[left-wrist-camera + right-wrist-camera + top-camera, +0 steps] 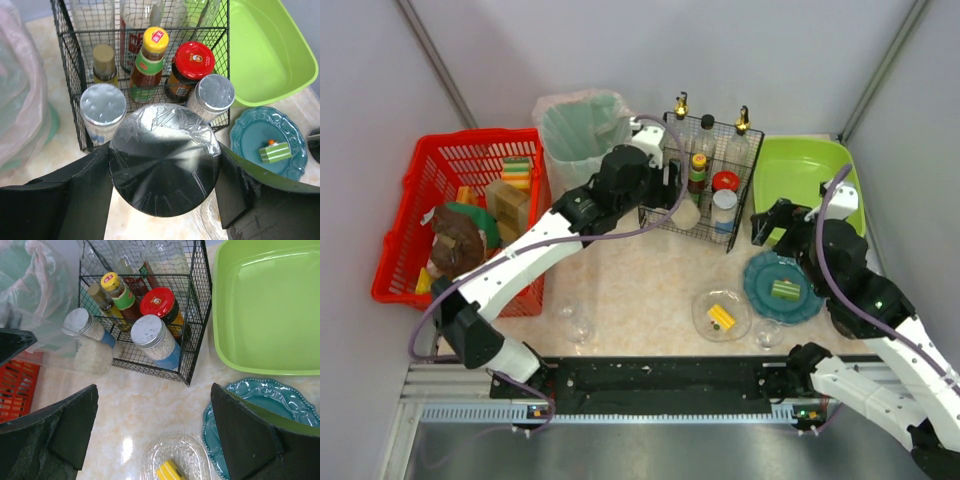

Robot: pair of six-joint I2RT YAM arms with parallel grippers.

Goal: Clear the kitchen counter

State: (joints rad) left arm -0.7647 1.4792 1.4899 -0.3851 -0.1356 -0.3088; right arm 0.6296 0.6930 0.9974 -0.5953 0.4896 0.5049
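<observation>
The left hand (pixel 162 192) pinches a clear dark-lidded jar (pixel 164 150), film-wrapped, beside the black wire basket (pixel 67 75) near the far edge of the beige marbled bench (pixel 630 285). The jar is probably glass and slippery, best gripped mid-body. The right hand (pixel 155 427) hangs spread.

Bright, even light leaves only soft shadows. A small white glare shines on the counter (pixel 145 405) toward its near edge.

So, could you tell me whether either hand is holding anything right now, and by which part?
The left hand grips a clear jar with a film-covered top, by the sides just under that top. The right hand is open and empty.
</observation>
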